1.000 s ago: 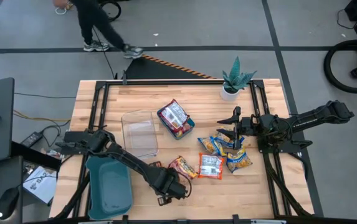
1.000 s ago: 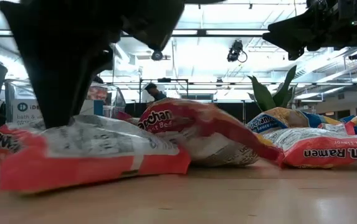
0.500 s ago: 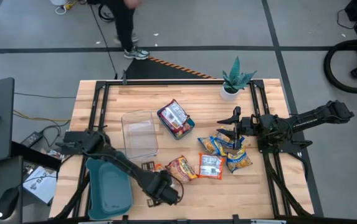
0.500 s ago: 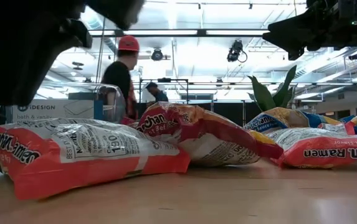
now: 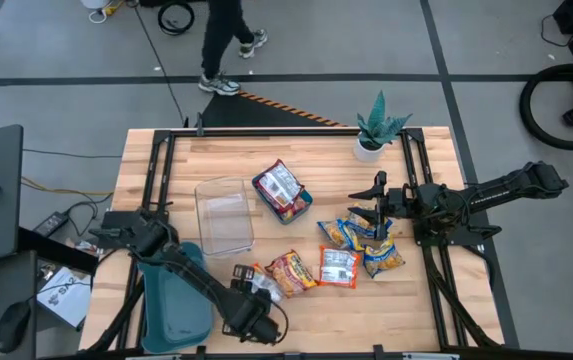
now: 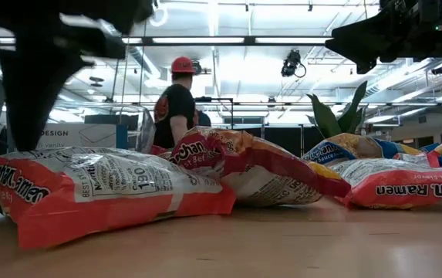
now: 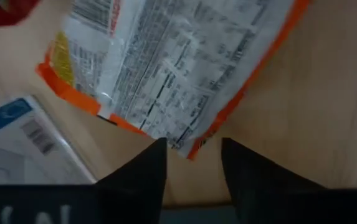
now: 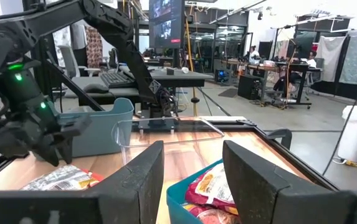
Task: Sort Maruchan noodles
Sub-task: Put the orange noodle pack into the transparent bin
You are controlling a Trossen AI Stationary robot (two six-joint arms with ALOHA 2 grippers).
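Bright, even overhead light; close objects go soft or dark.

The high view is evenly lit, with only faint shadows on the wooden table (image 5: 306,310). In the low view, ceiling light strips (image 6: 282,40) glare white and the left arm (image 6: 43,69) is a blurred black silhouette against them. In the left wrist view the orange-edged noodle packet (image 7: 172,68) is blurred, its print unreadable, and the gripper's fingers (image 7: 134,180) are featureless black.

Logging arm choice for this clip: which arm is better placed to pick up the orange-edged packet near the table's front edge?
The left. Its open gripper hangs right beside that orange-edged noodle packet, with the packet's corner just ahead of its fingertips. The right gripper waits, open, across the table over the yellow-and-blue packets.
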